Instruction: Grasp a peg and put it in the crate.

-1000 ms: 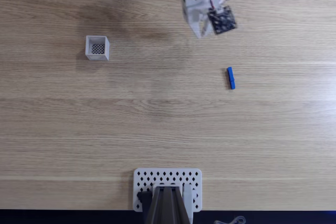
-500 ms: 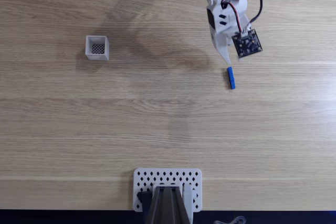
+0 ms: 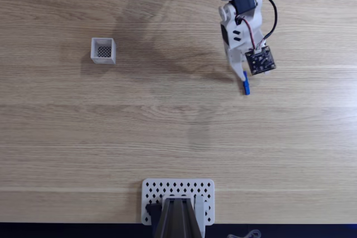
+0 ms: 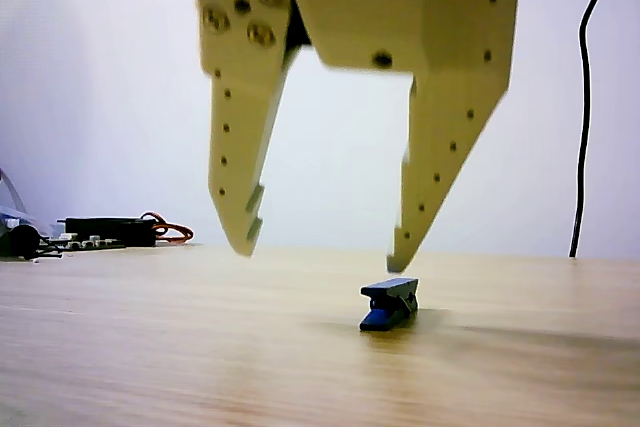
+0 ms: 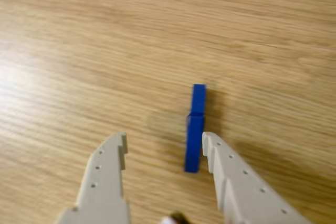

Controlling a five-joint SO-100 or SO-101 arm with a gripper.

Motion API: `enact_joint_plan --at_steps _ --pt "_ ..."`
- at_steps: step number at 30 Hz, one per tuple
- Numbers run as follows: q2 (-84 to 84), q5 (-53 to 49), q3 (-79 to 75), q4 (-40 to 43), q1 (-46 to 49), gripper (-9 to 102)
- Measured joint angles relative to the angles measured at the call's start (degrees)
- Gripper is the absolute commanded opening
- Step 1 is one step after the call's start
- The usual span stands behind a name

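Note:
The blue peg (image 3: pixel 246 86) lies flat on the wooden table at the right of the fixed view; it also shows as the peg (image 5: pixel 195 128) in the wrist view and the peg (image 4: pixel 389 304) in the other view. My gripper (image 3: pixel 240 76) hangs open just above its upper end. In the wrist view the gripper (image 5: pixel 164 144) has the peg close against its right finger (image 5: pixel 220 163). In the other view the open gripper (image 4: pixel 322 250) floats above the table, the right fingertip just over the peg. The white crate (image 3: pixel 104 51) stands far to the left.
A flat white perforated plate (image 3: pixel 178 192) with a dark mount sits at the bottom edge of the fixed view. In the other view, a black cable (image 4: pixel 586 107) hangs at the right and electronics (image 4: pixel 105 230) lie at the far left.
My gripper has moved right and down the fixed view, from the top edge to just over the peg. The peg and crate have not moved.

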Motion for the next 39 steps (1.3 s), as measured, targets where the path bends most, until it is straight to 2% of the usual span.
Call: enact_joint_plan --at_steps 18,21,25,26,29,34,39 --pt "-2.7 0.0 -0.1 -0.7 3.5 25" --pt "-2.7 0.0 -0.1 -0.7 3.5 18" --pt "-2.7 0.0 -0.1 -0.7 3.1 -2" --pt "-2.7 -0.1 -0.1 -0.7 3.0 -3" --pt "-2.7 -0.1 -0.1 -0.7 2.9 2" --pt "-2.8 -0.1 0.4 -2.5 2.9 -1" --pt "1.1 0.2 8.7 -11.1 4.1 -1"
